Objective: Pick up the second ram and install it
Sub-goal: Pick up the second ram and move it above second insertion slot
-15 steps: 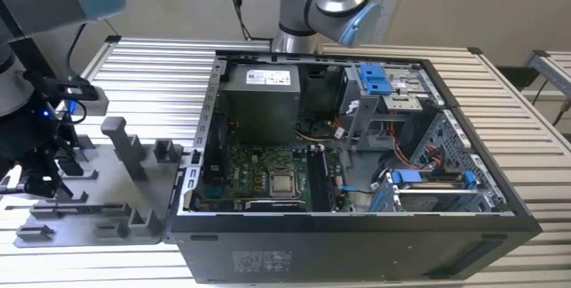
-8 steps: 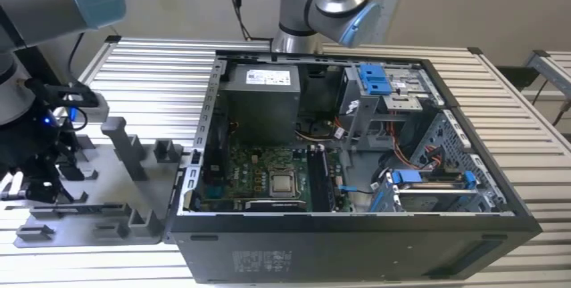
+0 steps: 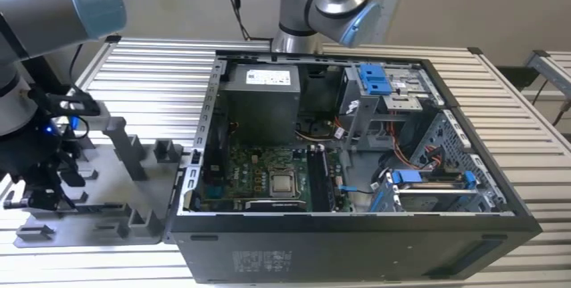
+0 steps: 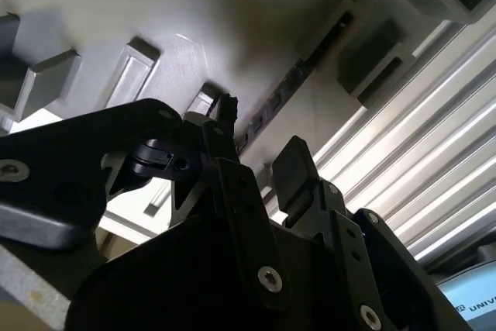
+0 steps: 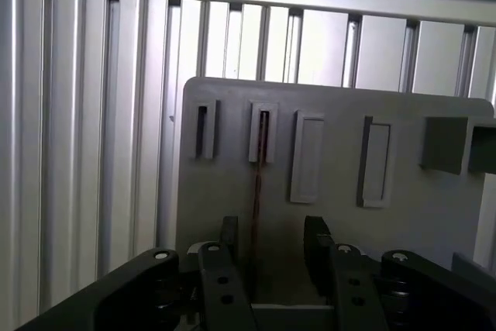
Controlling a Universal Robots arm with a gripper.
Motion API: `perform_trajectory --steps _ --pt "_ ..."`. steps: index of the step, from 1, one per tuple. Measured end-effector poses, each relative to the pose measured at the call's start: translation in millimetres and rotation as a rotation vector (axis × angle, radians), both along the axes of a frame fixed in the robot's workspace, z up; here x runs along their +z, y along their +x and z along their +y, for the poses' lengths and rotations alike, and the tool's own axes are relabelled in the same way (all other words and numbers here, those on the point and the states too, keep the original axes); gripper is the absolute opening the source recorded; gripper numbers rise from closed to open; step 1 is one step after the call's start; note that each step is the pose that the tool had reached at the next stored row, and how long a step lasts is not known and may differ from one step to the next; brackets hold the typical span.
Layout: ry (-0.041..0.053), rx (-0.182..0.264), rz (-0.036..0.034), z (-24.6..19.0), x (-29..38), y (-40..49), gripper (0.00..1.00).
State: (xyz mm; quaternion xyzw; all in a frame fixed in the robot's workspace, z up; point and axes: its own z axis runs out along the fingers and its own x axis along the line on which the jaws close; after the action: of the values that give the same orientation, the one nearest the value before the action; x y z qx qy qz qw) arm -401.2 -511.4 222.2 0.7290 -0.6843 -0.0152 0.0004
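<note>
Gripper (image 5: 271, 232): black, 2 fingers (image 5: 228, 232) spread apart, straddling the ram (image 5: 257, 180) with no contact visible in the first wrist view. Ram: thin dark strip, edge-on, standing upright in 1 slot of the grey holder (image 5: 225, 191), which lies beside the open PC case (image 3: 357, 168), at the exterior view's left. Risk, as judged: the strip sits nearer 1 finger, so an off-centre squeeze could tilt it, jam it in its slot, or leave a weak grip that slips.

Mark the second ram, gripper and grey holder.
second ram (image 5: 256, 180), first wrist view, middle of the thin edge-on strip.
gripper (image 5: 271, 226), first wrist view, midway between its open fingertips.
grey holder (image 5: 209, 191), first wrist view, bare face below the slots.
</note>
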Motion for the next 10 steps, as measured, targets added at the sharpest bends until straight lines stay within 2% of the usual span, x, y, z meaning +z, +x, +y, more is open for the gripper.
perform_trajectory --steps 10 --pt "0.0001 0.004 -0.0001 -5.9 -13.3 -0.3 0.48"
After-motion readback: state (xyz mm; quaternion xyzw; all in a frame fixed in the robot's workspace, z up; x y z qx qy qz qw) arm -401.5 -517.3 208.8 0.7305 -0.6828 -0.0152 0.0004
